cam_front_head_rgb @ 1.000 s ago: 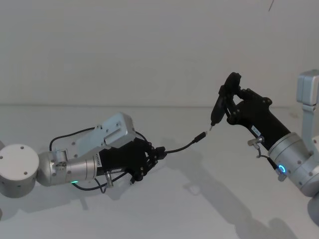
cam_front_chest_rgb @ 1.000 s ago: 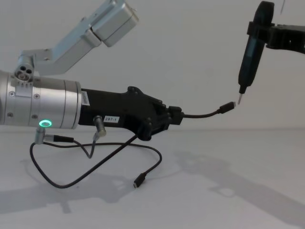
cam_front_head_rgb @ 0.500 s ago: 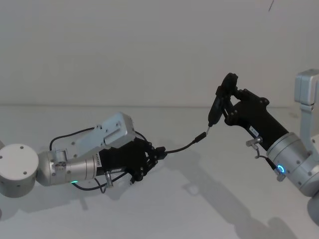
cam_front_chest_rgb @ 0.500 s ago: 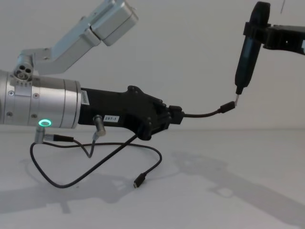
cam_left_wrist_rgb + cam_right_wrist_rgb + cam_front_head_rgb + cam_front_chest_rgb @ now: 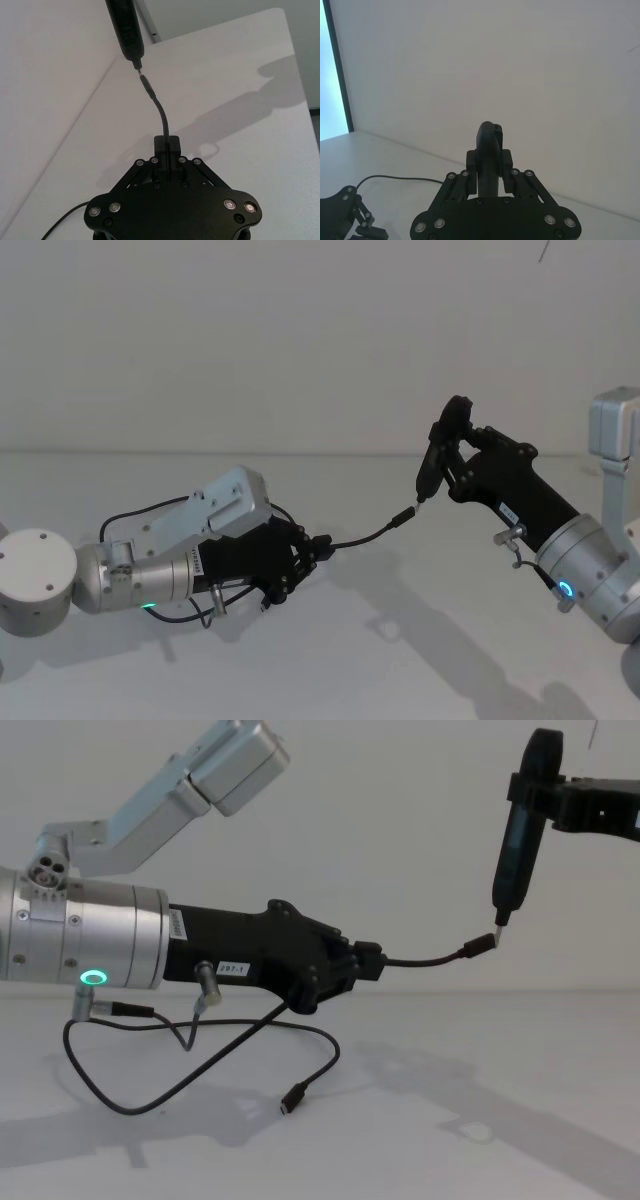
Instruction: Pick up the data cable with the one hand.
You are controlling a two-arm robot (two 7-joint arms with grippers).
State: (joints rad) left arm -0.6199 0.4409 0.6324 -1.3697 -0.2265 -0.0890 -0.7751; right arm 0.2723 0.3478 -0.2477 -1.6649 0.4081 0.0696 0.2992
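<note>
Data cable was clamped in the left gripper above the table, one plug raised against the pen-like tool gripped by the right gripper; the other plug lay on the table.

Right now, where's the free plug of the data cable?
In the chest view, the data cable sags from the left gripper; its free plug lies on the table below it.

Black angular gripper, silver wrist, green ring
</note>
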